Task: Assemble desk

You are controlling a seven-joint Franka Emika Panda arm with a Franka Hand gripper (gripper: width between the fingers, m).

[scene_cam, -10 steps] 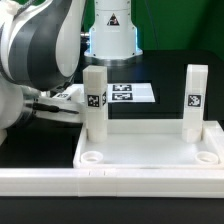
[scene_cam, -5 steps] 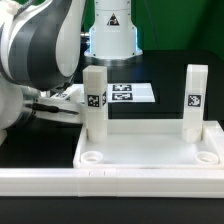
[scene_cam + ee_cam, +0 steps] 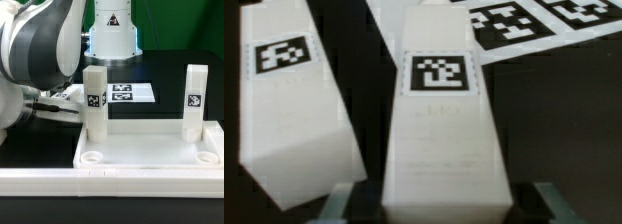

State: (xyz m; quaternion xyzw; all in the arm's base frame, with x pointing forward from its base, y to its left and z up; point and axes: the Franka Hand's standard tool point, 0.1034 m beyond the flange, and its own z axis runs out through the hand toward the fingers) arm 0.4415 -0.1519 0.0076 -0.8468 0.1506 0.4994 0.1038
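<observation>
The white desk tabletop (image 3: 150,128) lies rim up, with two white tagged legs standing in its far corners, one (image 3: 95,102) toward the exterior view's left and one (image 3: 195,98) toward its right. Its two near corner sockets (image 3: 92,157) are empty. My gripper (image 3: 55,100) is low over the table, left of the tabletop in the exterior view. In the wrist view the gripper (image 3: 445,205) is closed on a loose lying leg (image 3: 441,120). A second loose leg (image 3: 292,90) lies beside it.
The marker board (image 3: 130,93) lies behind the tabletop and shows in the wrist view (image 3: 535,20) beyond the loose legs. A long white border rail (image 3: 100,182) runs along the front. The arm's base (image 3: 110,30) stands at the back.
</observation>
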